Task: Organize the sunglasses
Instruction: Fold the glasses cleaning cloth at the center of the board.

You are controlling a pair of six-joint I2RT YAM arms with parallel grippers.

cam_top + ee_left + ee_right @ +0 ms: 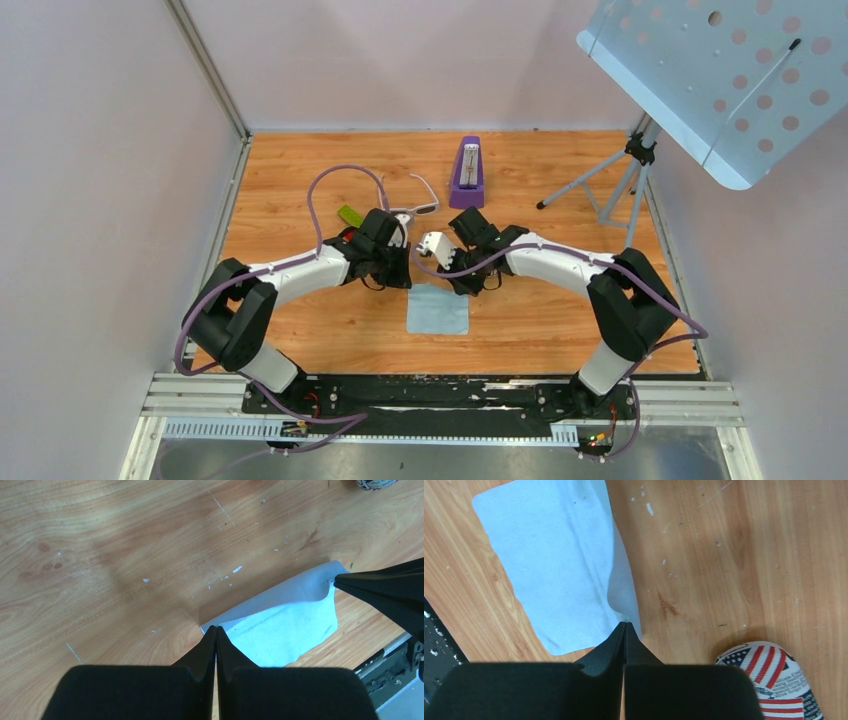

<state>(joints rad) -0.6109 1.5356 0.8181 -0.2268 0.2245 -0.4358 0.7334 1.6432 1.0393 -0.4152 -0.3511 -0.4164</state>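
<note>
While the left claw (215,628) and right claw (625,624) each pinch shut on a corner of the soft light blue cloth (285,625), the sunglasses (414,208) lie just beyond on the woodgrain worktop (300,180), their slim white frame running left-right, one thin arm angled toward the back.

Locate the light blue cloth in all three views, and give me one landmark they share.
Top external: light blue cloth at lower centre.
Left wrist: lower right of centre, at the left pincer's tip.
Right wrist: upper left.
Shared landmark: the black base rail along the table's near edge, showing in each view.
</note>
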